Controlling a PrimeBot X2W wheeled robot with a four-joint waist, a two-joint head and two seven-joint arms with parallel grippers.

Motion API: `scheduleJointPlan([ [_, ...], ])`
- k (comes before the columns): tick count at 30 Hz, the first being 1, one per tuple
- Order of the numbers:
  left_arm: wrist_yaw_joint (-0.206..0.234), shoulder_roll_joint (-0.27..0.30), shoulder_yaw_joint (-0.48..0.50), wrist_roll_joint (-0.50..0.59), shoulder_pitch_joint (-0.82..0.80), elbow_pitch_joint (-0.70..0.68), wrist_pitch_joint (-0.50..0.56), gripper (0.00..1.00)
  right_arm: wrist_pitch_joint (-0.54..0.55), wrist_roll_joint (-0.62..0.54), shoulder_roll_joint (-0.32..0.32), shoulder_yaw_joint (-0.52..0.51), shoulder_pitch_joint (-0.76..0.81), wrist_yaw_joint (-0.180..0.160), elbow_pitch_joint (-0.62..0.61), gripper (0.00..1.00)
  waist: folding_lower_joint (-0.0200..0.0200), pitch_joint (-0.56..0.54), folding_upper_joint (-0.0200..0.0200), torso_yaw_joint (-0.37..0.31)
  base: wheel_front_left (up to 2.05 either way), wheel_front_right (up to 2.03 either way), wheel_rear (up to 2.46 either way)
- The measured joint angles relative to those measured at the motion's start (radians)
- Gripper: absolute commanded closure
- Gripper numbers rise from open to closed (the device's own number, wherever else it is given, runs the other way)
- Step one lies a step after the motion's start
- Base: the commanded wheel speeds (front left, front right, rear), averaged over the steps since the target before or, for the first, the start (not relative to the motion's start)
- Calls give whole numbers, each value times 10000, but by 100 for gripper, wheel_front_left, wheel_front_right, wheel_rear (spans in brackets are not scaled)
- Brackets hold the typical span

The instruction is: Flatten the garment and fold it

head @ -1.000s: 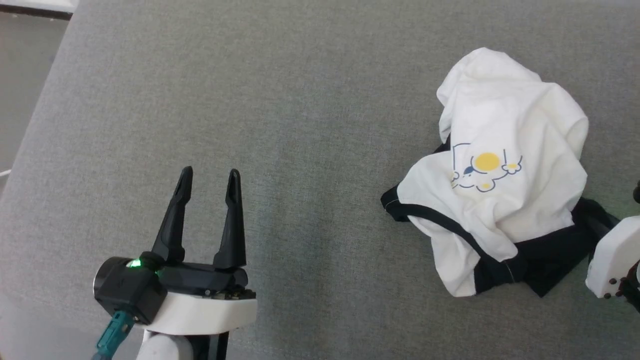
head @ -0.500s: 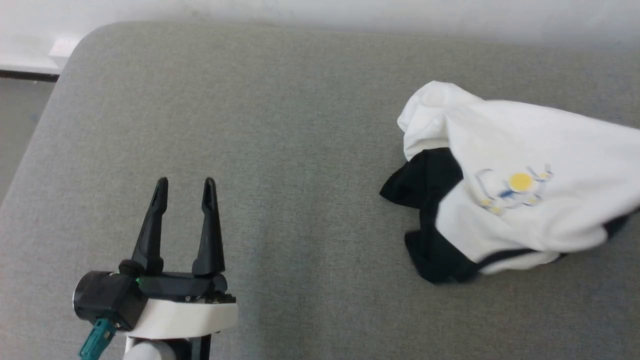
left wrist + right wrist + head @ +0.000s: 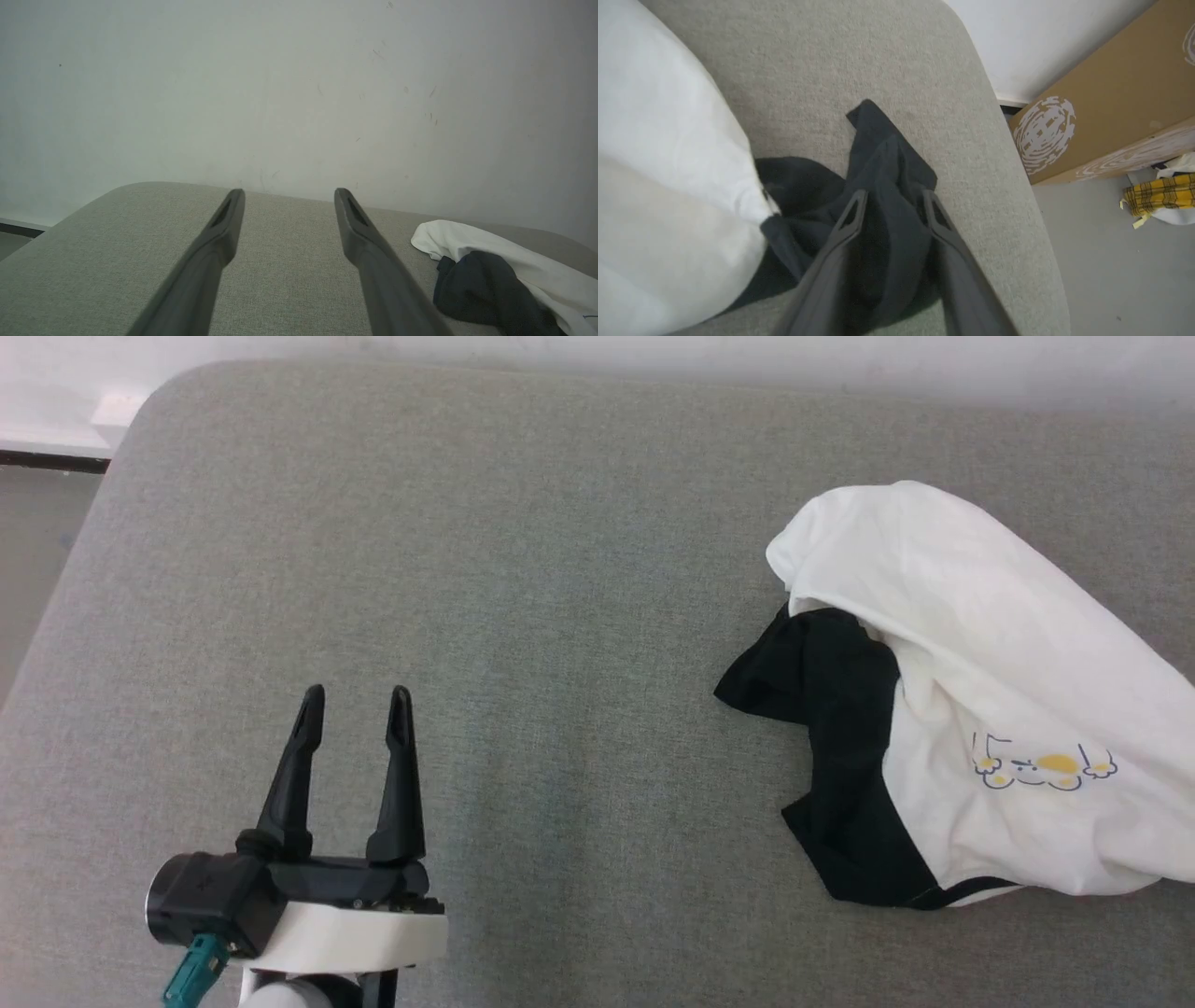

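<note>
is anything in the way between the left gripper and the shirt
Nothing visible does. The left gripper stands open over the grey cushion, and the shirt lies crumpled off to its right, with just bare cushion fabric between them.

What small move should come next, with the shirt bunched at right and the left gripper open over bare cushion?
Probably swing the left gripper toward the black sleeve at the garment's left edge. It is open, empty and apart from the garment, while the right gripper has dark fabric between its parted fingers; whether it pinches is unclear. Flattening likely needs two holds.
</note>
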Motion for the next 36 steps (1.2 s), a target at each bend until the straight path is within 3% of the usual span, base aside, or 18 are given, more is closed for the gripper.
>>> scheduleJointPlan([
  [3, -2, -2, 31, 6, 3, 42, 0, 0, -497, 123, 25, 322, -379, 0, -146, 0, 0, -84, 0, -49, 0, 0, 0],
  [7, -12, -2, 29, 50, 5, 92, 0, 0, -779, 617, 13, 1237, -1110, -2, -1340, 0, 0, -246, 0, -143, 0, 0, 0],
  [11, -13, -2, -13, 50, 7, 113, 0, 0, -360, 1250, 59, 2445, -1461, 0, -2623, 0, 0, -379, 0, -193, 0, 0, 0],
  [14, -13, -2, -96, 44, 6, 113, 0, 0, 211, 1448, 29, 3158, -1562, 0, -2824, 0, -1, -340, 0, -174, 0, 0, 0],
  [24, -75, -4, -458, -38, -268, 128, 0, 0, 1448, 1396, -823, 4077, -2763, 0, 213, 0, 1, 328, 0, 184, 0, 0, 0],
  [31, -27, -2, -688, -186, -398, 134, 0, 0, 2527, 2165, -1271, 4533, -3329, -4, 1277, 0, 2, 891, 0, 543, 0, 0, 0],
  [32, 8, -2, -711, -215, -443, 132, 0, 0, 2719, 2336, -1352, 4556, -3423, -10, 1292, 38, 1, 959, 0, 587, 0, 0, 0],
  [34, 15, -2, -754, -217, -485, 130, 0, 0, 2999, 2685, -1467, 4550, -3587, -10, 1285, 87, 1, 1076, 0, 657, 0, 0, 0],
  [35, 23, -4, -779, -230, -486, 134, 0, 0, 3080, 2773, -1522, 4552, -3643, -10, 1273, 100, 2, 1127, 0, 686, 0, 0, 0],
  [36, 36, -4, -807, -249, -490, 138, 0, 0, 3173, 2828, -1576, 4571, -3684, -10, 1250, 100, 2, 1168, 0, 710, 0, 0, 0],
])
